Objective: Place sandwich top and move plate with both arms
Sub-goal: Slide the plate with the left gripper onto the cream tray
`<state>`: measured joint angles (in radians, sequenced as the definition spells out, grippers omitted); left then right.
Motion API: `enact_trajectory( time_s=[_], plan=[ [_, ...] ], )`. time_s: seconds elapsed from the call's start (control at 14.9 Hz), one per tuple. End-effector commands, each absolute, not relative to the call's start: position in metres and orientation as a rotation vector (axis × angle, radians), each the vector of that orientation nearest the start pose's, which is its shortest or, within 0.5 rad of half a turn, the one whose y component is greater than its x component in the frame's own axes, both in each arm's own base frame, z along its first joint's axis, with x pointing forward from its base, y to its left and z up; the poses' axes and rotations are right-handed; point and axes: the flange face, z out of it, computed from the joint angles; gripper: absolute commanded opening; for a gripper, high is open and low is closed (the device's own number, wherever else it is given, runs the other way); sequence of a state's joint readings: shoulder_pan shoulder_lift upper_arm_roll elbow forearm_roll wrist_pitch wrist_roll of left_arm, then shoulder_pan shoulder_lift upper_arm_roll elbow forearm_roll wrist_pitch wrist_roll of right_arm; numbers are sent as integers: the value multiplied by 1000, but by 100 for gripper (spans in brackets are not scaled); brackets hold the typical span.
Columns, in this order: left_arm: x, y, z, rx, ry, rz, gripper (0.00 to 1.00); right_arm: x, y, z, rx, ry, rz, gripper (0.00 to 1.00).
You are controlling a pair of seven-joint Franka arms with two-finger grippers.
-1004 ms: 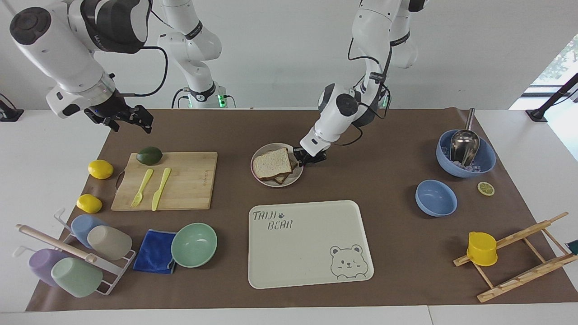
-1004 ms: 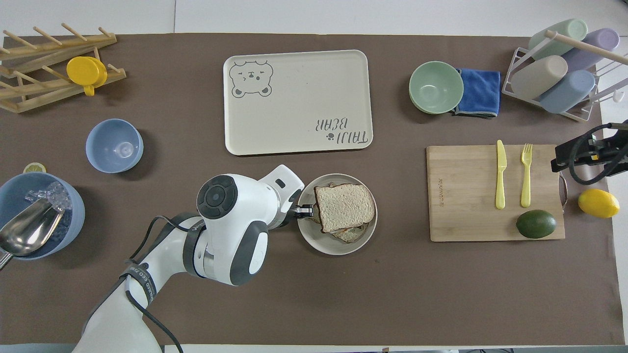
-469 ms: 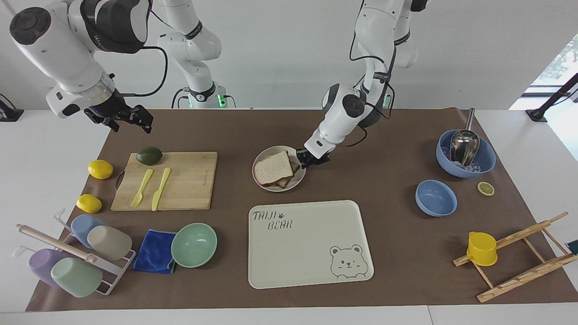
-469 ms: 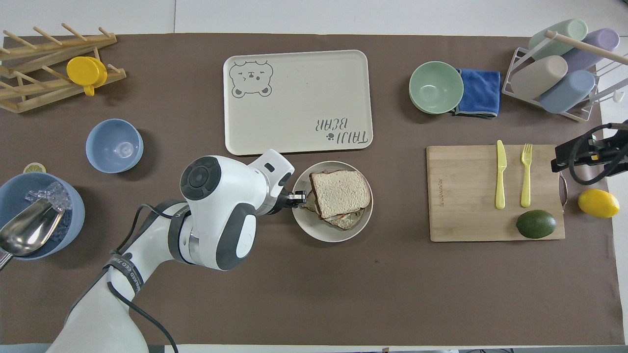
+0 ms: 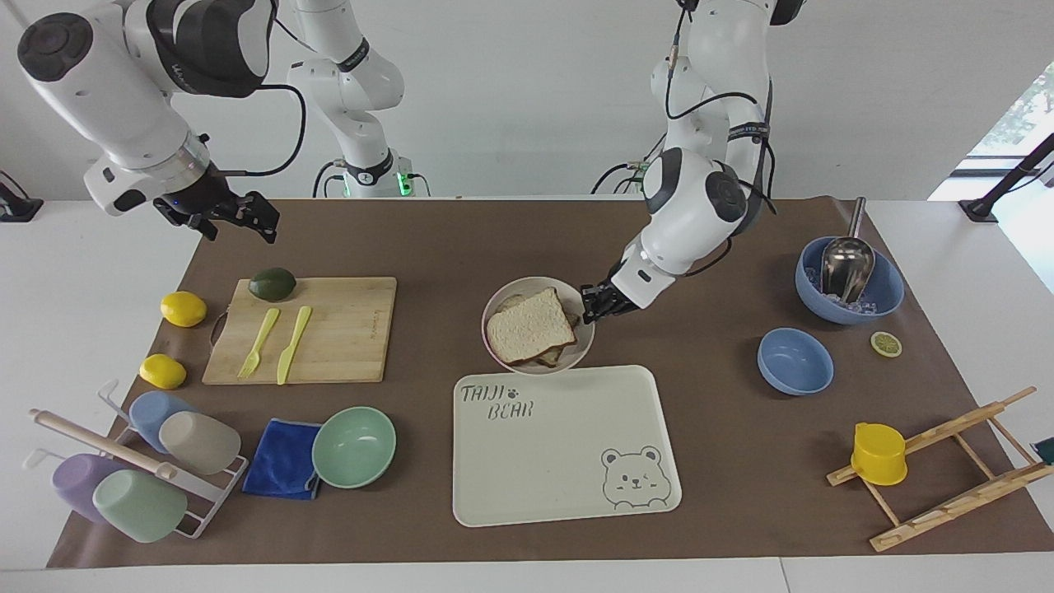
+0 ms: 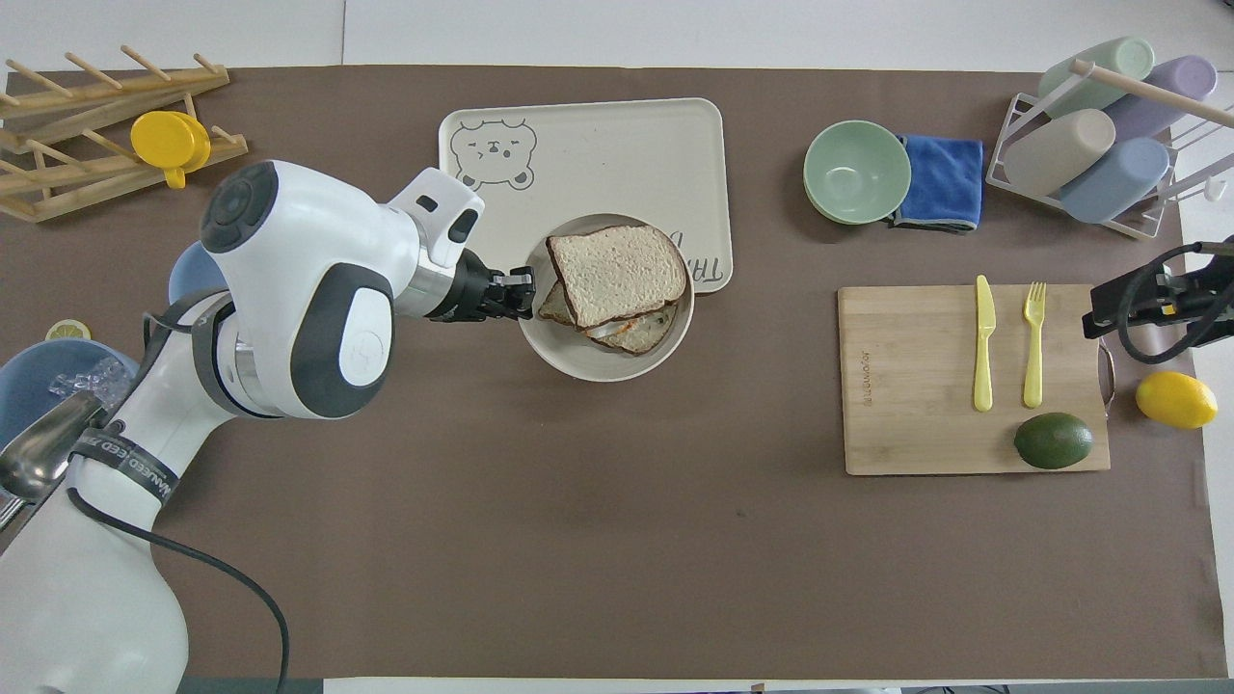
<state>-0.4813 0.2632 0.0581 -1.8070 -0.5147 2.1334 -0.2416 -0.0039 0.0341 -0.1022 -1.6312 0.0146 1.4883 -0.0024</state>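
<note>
Left pincer clamped on rim of plate, plate raised over near edge of bear tray. Sandwich top lies on stack, slightly askew. Advice: keep plate level, travel slow, lower flat onto tray before release. Right pincer apart, waits over tabletop corner near cutting board.

Left tool grips the plate bearing the sandwich top.
</note>
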Motion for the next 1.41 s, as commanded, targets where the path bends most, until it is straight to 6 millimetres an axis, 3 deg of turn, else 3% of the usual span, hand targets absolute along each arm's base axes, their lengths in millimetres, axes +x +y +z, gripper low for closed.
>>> enact_trajectory(
  time_s=[0.0, 0.13, 0.4, 0.67, 0.8, 0.87, 1.34],
  plan=[
    [626, -267, 422, -3582, -203, 168, 0, 541, -55, 573, -3098, 181, 285, 100],
    [650, -257, 410, -3575, -234, 190, 0, 541, -53, 573, -3098, 176, 285, 100],
    [687, -262, 385, -3575, -282, 128, 0, 541, -54, 574, -3098, 179, 282, 100],
    [701, -253, 364, -3562, -309, 59, 0, 541, -53, 573, -3098, 176, 285, 100],
    [698, -268, 352, -3539, -274, -56, 0, 541, -55, 574, -3098, 181, 282, 100],
    [692, -273, 335, -3512, -252, -71, 0, 541, -54, 573, -3098, 179, 285, 100],
    [677, -287, 315, -3499, -39, -33, 0, 541, -55, 573, -3098, 181, 285, 100]
  ],
)
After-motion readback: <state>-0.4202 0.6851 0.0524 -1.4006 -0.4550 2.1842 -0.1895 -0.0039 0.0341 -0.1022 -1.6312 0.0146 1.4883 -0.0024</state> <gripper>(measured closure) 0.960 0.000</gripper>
